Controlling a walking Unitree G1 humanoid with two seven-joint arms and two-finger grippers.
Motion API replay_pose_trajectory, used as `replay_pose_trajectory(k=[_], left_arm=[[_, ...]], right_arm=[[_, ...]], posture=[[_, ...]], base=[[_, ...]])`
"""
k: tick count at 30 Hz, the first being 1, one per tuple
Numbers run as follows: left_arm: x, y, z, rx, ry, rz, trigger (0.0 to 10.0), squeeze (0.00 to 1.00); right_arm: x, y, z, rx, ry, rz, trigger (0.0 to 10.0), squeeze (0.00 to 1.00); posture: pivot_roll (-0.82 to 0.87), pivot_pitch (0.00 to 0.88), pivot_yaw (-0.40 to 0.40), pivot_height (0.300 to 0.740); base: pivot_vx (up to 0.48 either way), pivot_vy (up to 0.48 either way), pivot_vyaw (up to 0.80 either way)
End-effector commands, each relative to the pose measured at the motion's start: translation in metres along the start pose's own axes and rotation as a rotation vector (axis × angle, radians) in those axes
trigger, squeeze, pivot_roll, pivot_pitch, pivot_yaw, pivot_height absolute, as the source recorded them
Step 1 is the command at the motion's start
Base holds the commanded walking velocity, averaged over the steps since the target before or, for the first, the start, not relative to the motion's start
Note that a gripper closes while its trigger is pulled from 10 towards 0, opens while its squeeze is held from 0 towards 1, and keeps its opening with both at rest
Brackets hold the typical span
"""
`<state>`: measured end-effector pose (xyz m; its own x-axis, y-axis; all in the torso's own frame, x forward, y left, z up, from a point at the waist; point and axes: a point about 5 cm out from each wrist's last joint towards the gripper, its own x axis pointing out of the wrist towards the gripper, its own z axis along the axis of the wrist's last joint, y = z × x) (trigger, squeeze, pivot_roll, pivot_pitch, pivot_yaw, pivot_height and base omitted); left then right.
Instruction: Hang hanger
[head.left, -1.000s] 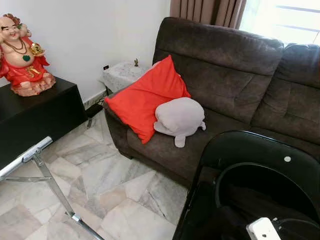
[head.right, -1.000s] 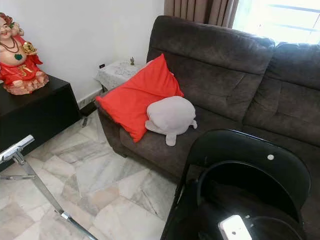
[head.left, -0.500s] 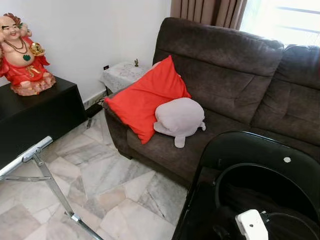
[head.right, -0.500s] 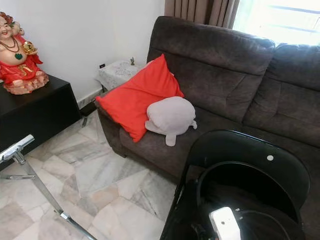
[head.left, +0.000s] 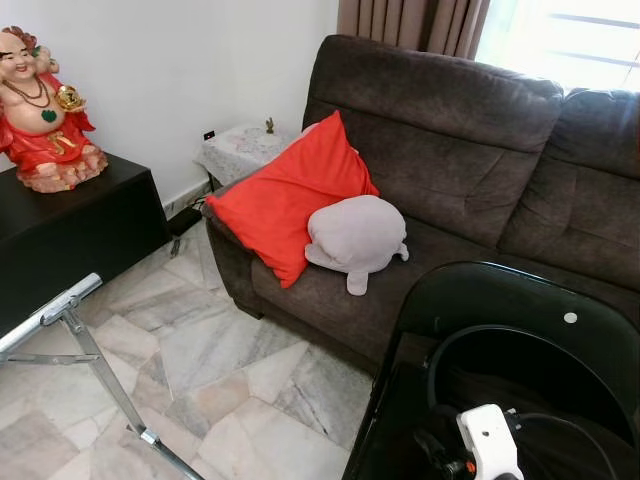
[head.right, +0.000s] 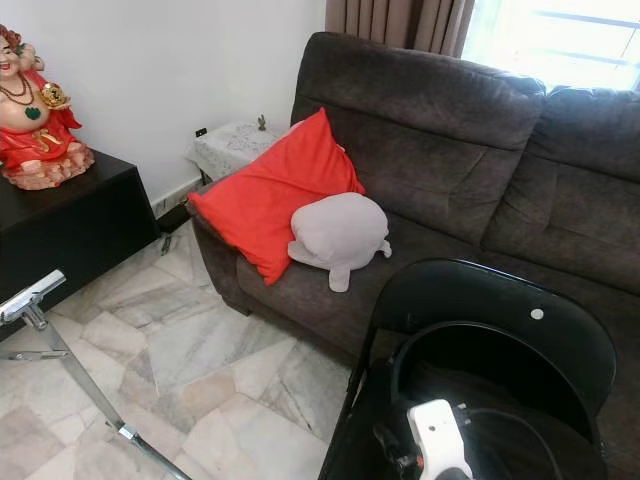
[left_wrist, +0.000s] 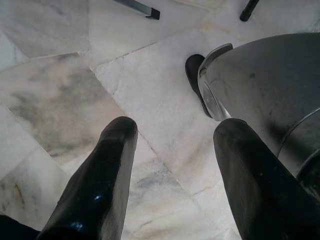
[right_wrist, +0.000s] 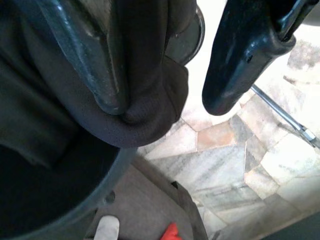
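My right gripper (right_wrist: 165, 65) at black laundry basket (head.left: 520, 300), fingers spread, one finger against dark cloth (right_wrist: 145, 100) draped over basket rim; nothing grasped. White wrist housing (head.left: 488, 440) just inside basket. Hanger: cannot make one out. My left gripper (left_wrist: 172, 165) hangs idle over marble floor (left_wrist: 60, 90), fingers apart, empty. Beyond basket: brown sofa (head.left: 450, 150) with red cushion (head.left: 290, 195), grey plush (head.left: 355, 235).
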<state>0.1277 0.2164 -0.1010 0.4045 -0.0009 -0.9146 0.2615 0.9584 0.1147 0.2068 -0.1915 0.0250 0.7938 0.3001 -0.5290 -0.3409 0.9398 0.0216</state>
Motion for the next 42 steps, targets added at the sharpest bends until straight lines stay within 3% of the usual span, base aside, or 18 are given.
replay_pose_trajectory(k=[1, 14, 28, 35, 38, 42], left_arm=[[-0.001, 0.003, -0.002, 0.018, 0.009, 0.004, 10.0, 0.00], [-0.001, 0.002, -0.002, 0.015, 0.010, 0.005, 10.0, 0.00], [0.000, 0.002, -0.002, 0.006, 0.009, 0.008, 10.0, 0.00], [-0.001, 0.002, -0.003, 0.005, 0.011, 0.010, 10.0, 0.00], [-0.001, 0.001, -0.003, 0.011, 0.014, 0.005, 10.0, 0.00], [-0.001, 0.002, -0.004, 0.015, 0.015, 0.002, 10.0, 0.00]], right_arm=[[0.004, 0.002, 0.002, -0.005, -0.013, 0.014, 10.0, 0.00], [0.032, 0.007, 0.019, -0.025, -0.055, 0.111, 10.0, 0.00], [0.068, 0.001, 0.053, -0.037, -0.147, 0.105, 10.0, 0.00], [0.053, -0.011, 0.071, -0.014, -0.307, -0.045, 10.0, 0.00], [0.027, -0.005, 0.058, -0.033, -0.320, -0.025, 10.0, 0.00], [0.009, -0.001, 0.046, -0.051, -0.297, -0.031, 10.0, 0.00]], posture=[[0.04, 0.000, 0.006, 0.740], [0.06, 0.000, 0.006, 0.740], [0.08, 0.000, 0.007, 0.740], [0.07, 0.000, 0.008, 0.740], [0.06, 0.000, 0.009, 0.740], [0.04, 0.000, 0.008, 0.740]], base=[[0.000, 0.000, 0.00], [0.000, 0.000, 0.00], [0.000, 0.000, 0.00], [0.000, 0.000, 0.00], [0.000, 0.000, 0.00], [0.000, 0.000, 0.00]])
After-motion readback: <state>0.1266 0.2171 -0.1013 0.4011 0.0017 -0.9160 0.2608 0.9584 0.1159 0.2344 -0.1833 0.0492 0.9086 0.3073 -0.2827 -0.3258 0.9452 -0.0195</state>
